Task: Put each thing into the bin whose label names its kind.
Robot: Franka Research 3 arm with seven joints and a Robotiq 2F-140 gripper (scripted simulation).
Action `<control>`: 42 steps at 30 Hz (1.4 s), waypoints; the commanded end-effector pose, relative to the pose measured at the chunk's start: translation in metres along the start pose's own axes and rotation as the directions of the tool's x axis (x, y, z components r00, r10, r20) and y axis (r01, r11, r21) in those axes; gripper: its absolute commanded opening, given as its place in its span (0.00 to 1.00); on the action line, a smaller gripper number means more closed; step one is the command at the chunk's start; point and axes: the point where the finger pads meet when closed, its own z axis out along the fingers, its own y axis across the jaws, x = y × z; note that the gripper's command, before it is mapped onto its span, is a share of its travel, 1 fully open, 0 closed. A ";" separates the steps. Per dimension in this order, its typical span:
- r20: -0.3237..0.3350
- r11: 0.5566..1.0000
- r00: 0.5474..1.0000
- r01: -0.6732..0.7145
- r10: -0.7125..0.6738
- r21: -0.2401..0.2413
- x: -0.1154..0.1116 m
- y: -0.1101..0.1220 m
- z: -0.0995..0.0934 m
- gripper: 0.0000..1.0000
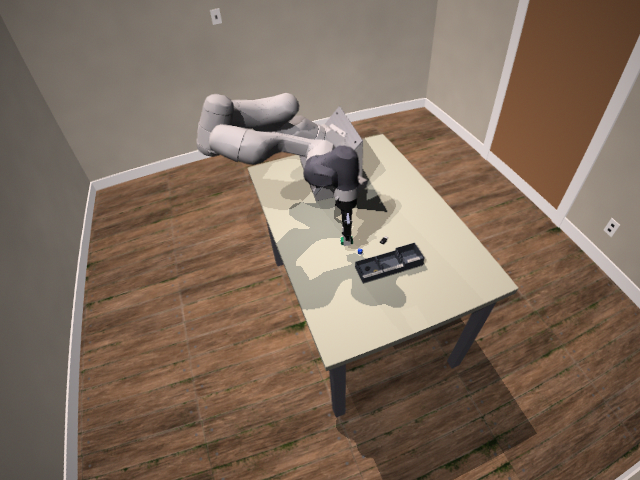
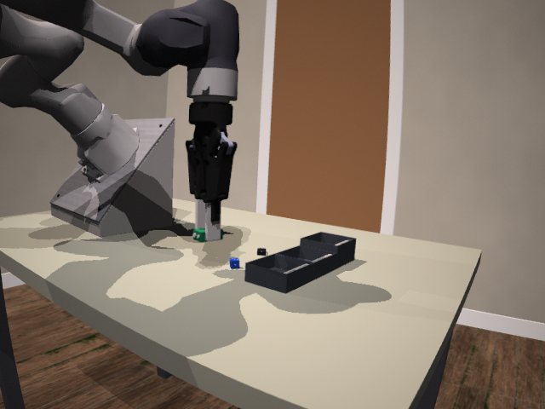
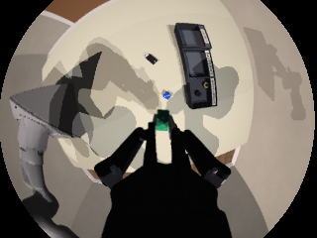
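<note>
Going left to right in the exterior view, the green die (image 1: 343, 240) (image 2: 200, 234) (image 3: 162, 124) came first, pale dots on its side. It sat between the 2 fingertips of the hand (image 1: 347, 241) (image 2: 209, 235) (image 3: 162, 116), which was nearly closed and appeared to have hold of it; whether it touched the desk (image 1: 361, 330) (image 2: 374, 352) (image 3: 124, 40) could not be told. Next lay the blue die (image 1: 360, 251) (image 2: 234, 262) (image 3: 167, 95), then the small black piece (image 1: 383, 240) (image 2: 261, 251) (image 3: 152, 59), pale at 1 end, perhaps a USB stick. The row of 3 bins (image 1: 392, 272) (image 2: 317, 269) (image 3: 188, 94) stood farthest right, with a dark round piece (image 3: 197, 92) and a brass-coloured piece (image 3: 206, 85) in its nearest compartment.

The step in hand, as I judged it, was carrying the green die off. Doing it well called for a steady grip, a straight lift above the walls before any sideways travel, and room over the blue die. The release needed to be low and centred in whichever bin named its kind. A slanting grip could have let the die twist out.

Pale label strips ran along the bins' rims; their lettering was too small to read, and no brand was legible.
</note>
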 end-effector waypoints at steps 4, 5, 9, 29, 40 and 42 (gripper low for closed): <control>0.005 1.000 1.000 0.015 -0.015 0.007 -0.001 -0.003 -0.001 0.13; 0.005 1.000 1.000 0.015 -0.015 0.007 -0.001 -0.003 -0.001 0.13; 0.005 1.000 1.000 0.015 -0.015 0.007 -0.001 -0.003 -0.001 0.13; 0.005 1.000 1.000 0.015 -0.015 0.007 0.025 0.013 -0.009 0.13; 0.005 1.000 1.000 0.015 -0.015 0.007 0.072 0.039 -0.008 0.13; 0.005 1.000 1.000 0.015 -0.015 0.007 0.083 0.045 -0.008 0.13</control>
